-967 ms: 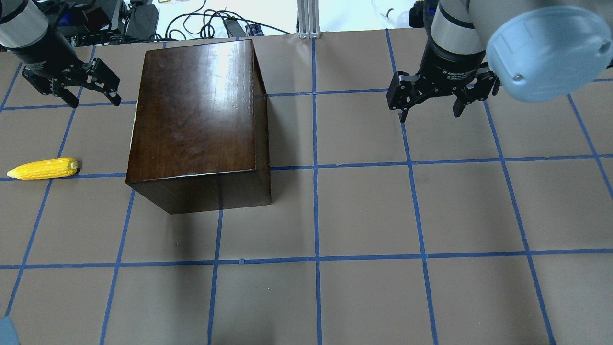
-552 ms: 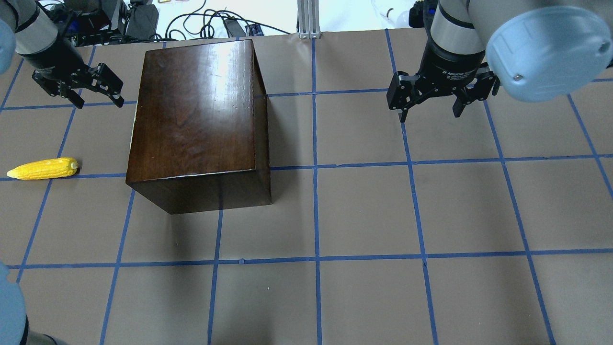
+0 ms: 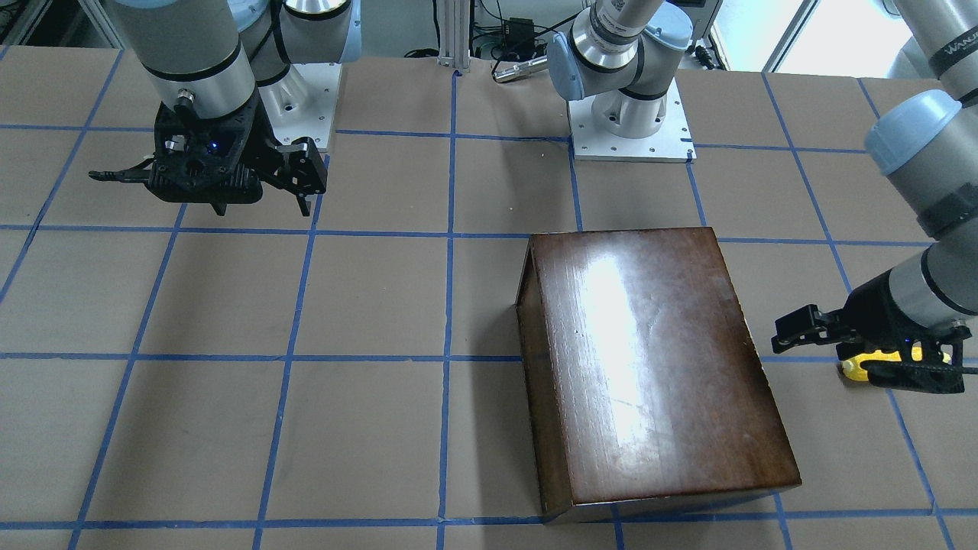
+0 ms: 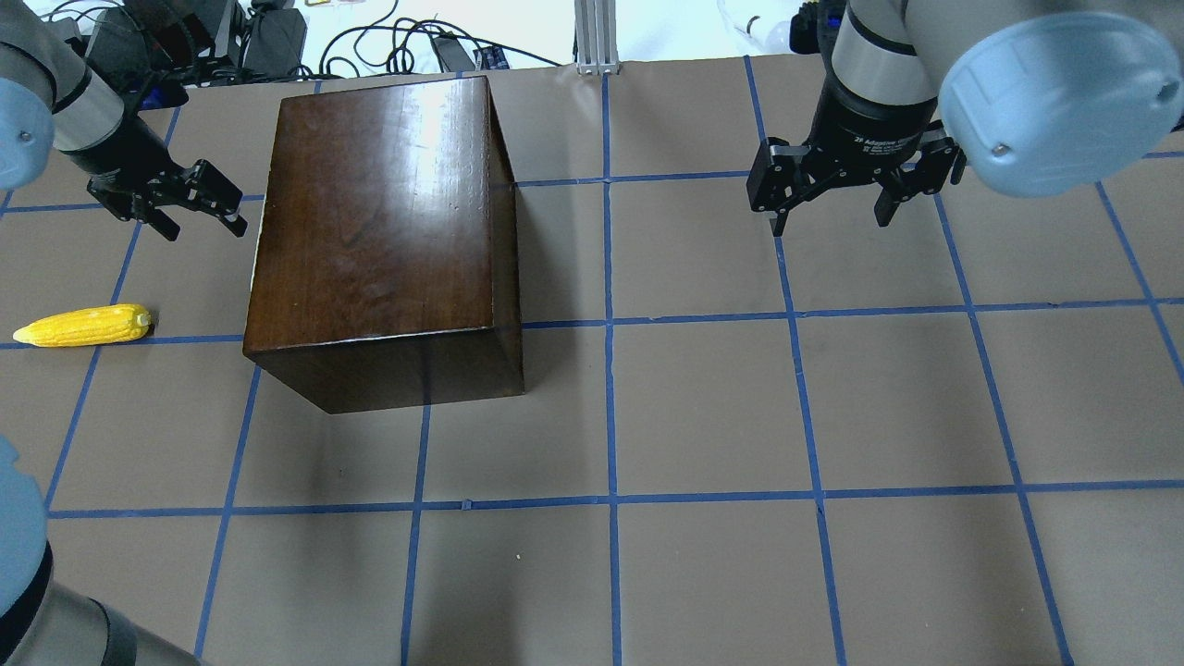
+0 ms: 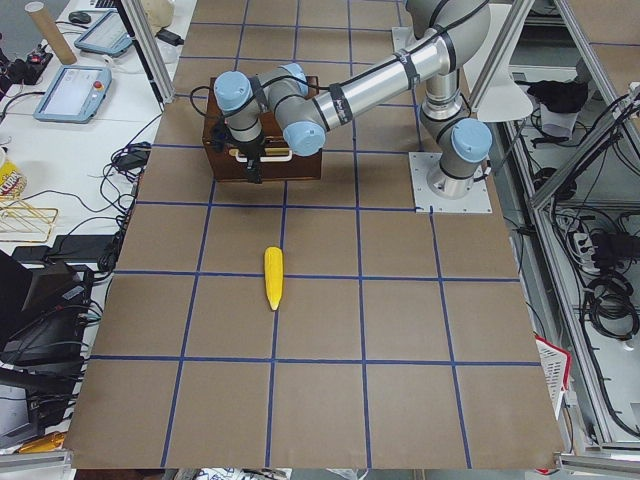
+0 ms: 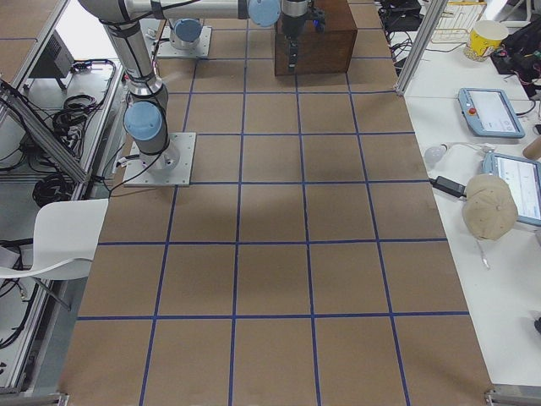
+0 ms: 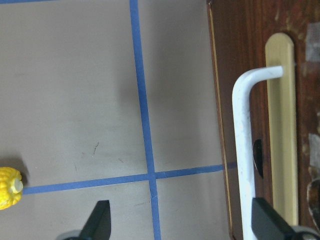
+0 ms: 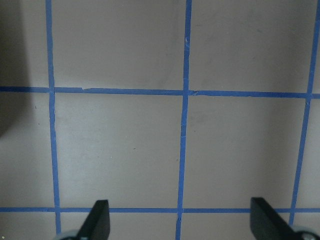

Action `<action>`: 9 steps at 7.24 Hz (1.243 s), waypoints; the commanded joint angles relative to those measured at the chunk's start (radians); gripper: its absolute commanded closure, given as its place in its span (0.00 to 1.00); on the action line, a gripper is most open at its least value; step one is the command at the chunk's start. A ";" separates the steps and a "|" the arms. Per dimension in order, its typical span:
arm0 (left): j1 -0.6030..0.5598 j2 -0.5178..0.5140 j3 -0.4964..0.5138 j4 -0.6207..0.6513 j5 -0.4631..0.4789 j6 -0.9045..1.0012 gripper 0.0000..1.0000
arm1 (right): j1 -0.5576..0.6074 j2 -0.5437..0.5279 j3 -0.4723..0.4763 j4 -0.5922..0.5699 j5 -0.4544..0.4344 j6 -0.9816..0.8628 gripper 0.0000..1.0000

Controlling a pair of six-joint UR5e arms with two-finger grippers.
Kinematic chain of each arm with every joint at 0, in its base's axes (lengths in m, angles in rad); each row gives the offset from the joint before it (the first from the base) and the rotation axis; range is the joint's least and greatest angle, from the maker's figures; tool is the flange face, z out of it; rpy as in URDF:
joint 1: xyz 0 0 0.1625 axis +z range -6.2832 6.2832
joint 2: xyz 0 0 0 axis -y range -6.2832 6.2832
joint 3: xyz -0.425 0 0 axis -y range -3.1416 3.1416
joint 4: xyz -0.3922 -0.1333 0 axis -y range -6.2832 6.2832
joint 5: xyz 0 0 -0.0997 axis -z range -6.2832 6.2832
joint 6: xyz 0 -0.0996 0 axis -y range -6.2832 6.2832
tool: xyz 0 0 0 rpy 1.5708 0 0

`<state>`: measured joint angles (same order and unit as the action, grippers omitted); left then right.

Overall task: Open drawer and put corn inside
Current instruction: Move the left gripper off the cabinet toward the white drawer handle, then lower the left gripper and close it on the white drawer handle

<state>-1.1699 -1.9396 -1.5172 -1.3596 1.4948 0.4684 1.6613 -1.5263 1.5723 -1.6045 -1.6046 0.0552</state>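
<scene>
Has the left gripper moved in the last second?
Yes. The left gripper has shifted down the overhead view, past the blue tape line and closer to the wooden box.

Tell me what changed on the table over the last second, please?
The left gripper, open, swung closer to the wooden box's left side, where the drawer has its white handle. It has grasped nothing. The right gripper, the wooden box and the corn stayed where they were.

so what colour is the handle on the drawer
White handle, against the dark brown drawer front; clearest in the left wrist view.
</scene>
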 commanded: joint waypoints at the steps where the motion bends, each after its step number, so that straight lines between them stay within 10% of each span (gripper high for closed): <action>1: 0.004 -0.002 -0.008 0.008 -0.042 0.006 0.00 | 0.000 0.000 0.000 0.000 0.000 0.000 0.00; 9: 0.006 -0.019 -0.026 0.007 -0.073 0.003 0.00 | 0.000 0.000 0.000 0.000 0.000 0.000 0.00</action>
<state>-1.1643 -1.9575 -1.5423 -1.3528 1.4225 0.4715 1.6618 -1.5263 1.5723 -1.6045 -1.6045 0.0553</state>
